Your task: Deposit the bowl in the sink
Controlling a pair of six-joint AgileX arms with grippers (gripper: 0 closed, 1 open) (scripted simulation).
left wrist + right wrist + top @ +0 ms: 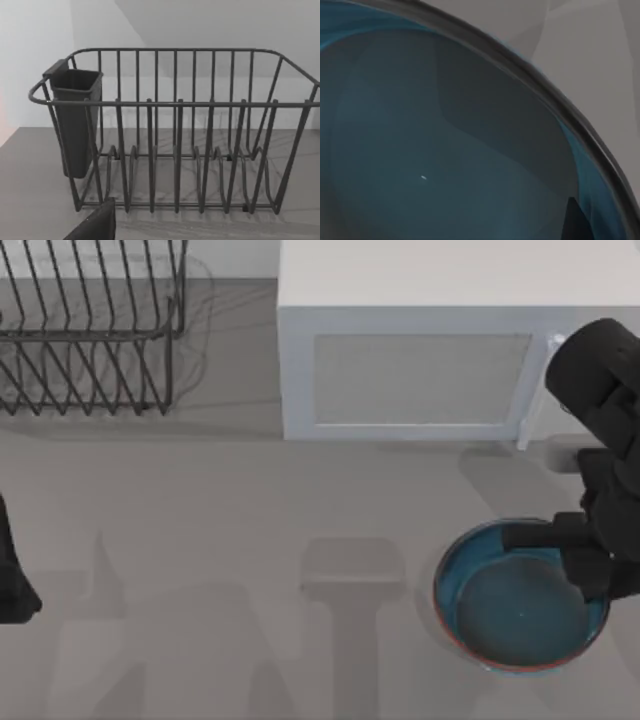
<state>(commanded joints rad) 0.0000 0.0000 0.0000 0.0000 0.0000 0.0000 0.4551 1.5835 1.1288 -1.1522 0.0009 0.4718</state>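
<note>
The bowl [520, 602] is round and shallow, glossy teal-blue inside with a thin reddish-brown rim, and sits at the table's front right. My right gripper [588, 562] is down over the bowl's right rim, its black arm coming in from the right edge. In the right wrist view the bowl's blue inside [445, 150] and its dark rim are very close. The sink is out of view. My left arm [12, 585] stays parked at the left edge of the table.
A white microwave [420, 370] stands at the back, just behind the right arm. A dark wire dish rack [90, 330] with a cutlery cup [75, 120] is at the back left. Bare grey tabletop [250, 570] spreads across the middle and front left.
</note>
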